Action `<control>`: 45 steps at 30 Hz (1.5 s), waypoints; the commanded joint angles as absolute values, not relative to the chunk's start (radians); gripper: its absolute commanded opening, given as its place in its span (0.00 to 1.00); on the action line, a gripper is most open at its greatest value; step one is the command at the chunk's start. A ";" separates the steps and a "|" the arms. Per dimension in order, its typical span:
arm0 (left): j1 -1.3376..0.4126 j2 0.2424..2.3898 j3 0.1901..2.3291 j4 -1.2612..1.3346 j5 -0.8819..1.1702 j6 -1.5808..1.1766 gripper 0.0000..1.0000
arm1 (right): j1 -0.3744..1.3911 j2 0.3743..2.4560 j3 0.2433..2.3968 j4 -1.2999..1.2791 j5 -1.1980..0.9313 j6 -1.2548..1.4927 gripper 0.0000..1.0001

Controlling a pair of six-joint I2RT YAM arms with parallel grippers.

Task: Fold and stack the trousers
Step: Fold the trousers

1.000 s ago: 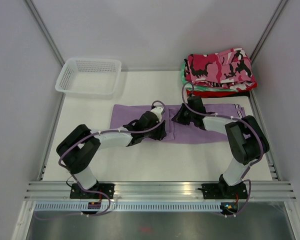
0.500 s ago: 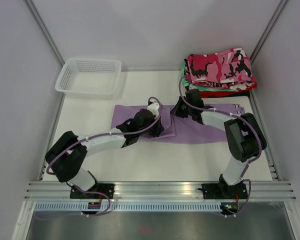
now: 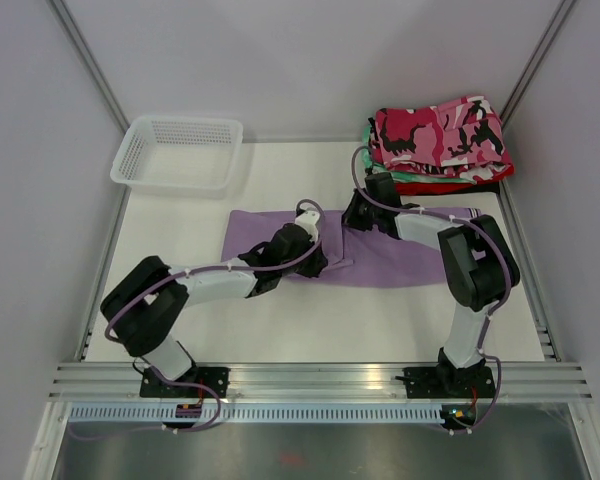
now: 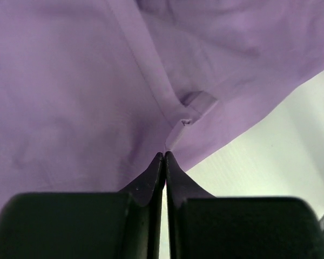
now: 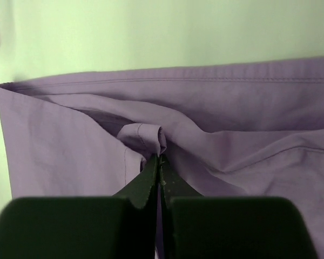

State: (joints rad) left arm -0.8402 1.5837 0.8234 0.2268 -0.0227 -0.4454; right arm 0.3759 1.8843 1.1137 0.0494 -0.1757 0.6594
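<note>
The lilac trousers point(image 3: 420, 255) lie flat across the middle of the table, waist end to the right. My left gripper point(image 3: 318, 265) sits at their near edge, and in the left wrist view it point(image 4: 164, 155) is shut on the lilac fabric point(image 4: 70, 81) right at that edge. My right gripper point(image 3: 355, 215) is at the far edge. In the right wrist view it point(image 5: 160, 157) is shut on a small bunched fold of the lilac cloth point(image 5: 232, 108). The folded camouflage trousers point(image 3: 440, 135) top the pile at the back right.
A white mesh basket point(image 3: 178, 152) stands at the back left. Under the camouflage pair lie a green-and-white garment point(image 3: 368, 150) and a red one point(image 3: 430, 186). The white table point(image 3: 280, 320) ends at a metal rail point(image 3: 320, 378) by the arm bases.
Both grippers have closed on the lilac trousers. The right gripper has moved a little toward the far edge, and the left arm has stretched slightly forward.
</note>
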 commanded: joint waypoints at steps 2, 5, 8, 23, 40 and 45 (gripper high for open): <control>-0.847 1.646 0.839 0.258 -0.011 -0.506 0.20 | 0.374 1.855 1.143 -0.032 -0.164 0.608 0.22; -0.848 1.620 0.848 0.220 -0.028 -0.518 0.64 | 0.354 1.780 1.143 -0.130 -0.138 0.562 0.57; -0.848 1.546 0.857 0.142 -0.078 -0.528 0.82 | 0.308 1.700 1.140 -0.198 -0.147 0.535 0.70; -0.277 1.259 0.824 -0.336 -0.130 -0.638 1.00 | 0.435 1.514 1.016 -0.218 -0.256 0.512 0.59; -0.083 1.499 0.670 -0.098 0.147 -0.528 0.89 | 0.563 1.667 0.776 -0.046 -0.166 0.529 0.26; -0.083 1.537 0.653 -0.006 0.239 -0.508 0.79 | 0.563 1.593 0.840 -0.153 -0.155 0.517 0.31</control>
State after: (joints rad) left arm -0.0818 1.4937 0.6842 -0.0685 0.1425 -0.5491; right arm 0.5545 1.6352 0.7864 -0.0753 -0.1799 0.5419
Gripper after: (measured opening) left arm 0.818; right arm 0.283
